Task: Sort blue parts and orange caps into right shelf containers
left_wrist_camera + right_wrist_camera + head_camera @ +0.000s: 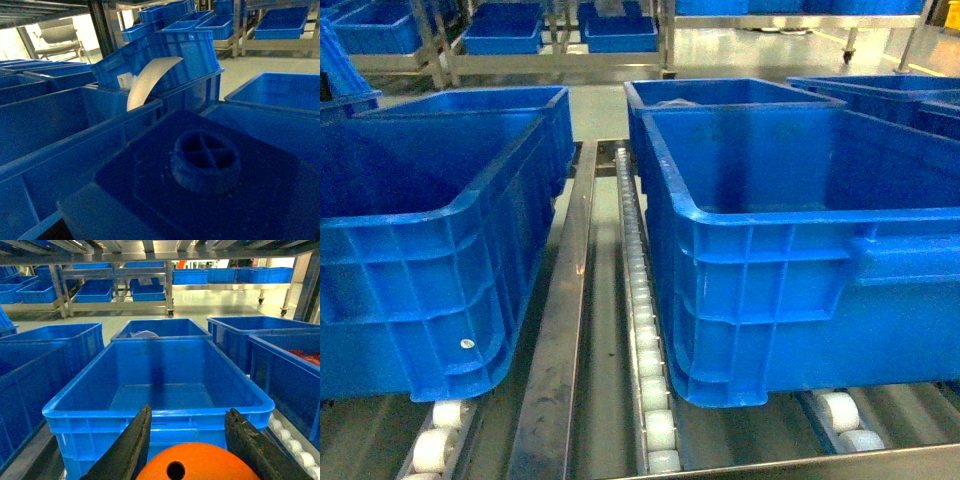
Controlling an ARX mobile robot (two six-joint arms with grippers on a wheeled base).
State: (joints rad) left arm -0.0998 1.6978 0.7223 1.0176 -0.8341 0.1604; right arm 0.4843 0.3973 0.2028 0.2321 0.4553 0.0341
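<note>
Bottom centre of the right wrist view: our right tool (187,460) has its two dark fingers (127,450) spread moderately, with an orange cap (197,464) sitting between them. We see its flat top with one small hole; actual finger contact is cut off by the frame edge, so we can't tell if it's gripped.

Directly above that in the frame is a right shelf container (160,412), a big blue crate, interior looks bare apart from a tiny speck on the floor. Behind it a second crate (162,329) holds something pale. At right edge, another crate (300,375) shows red-orange contents.

Head view: two large blue crates side by side, left (430,260) and right (800,290), resting on the shelf (555,380), with white rollers (645,350) running up the middle.

Left wrist view: lower frame is filled by a blurred blue part (205,160) with a round cross-ribbed boss. We can't see the left tool itself, state unknown.
</note>
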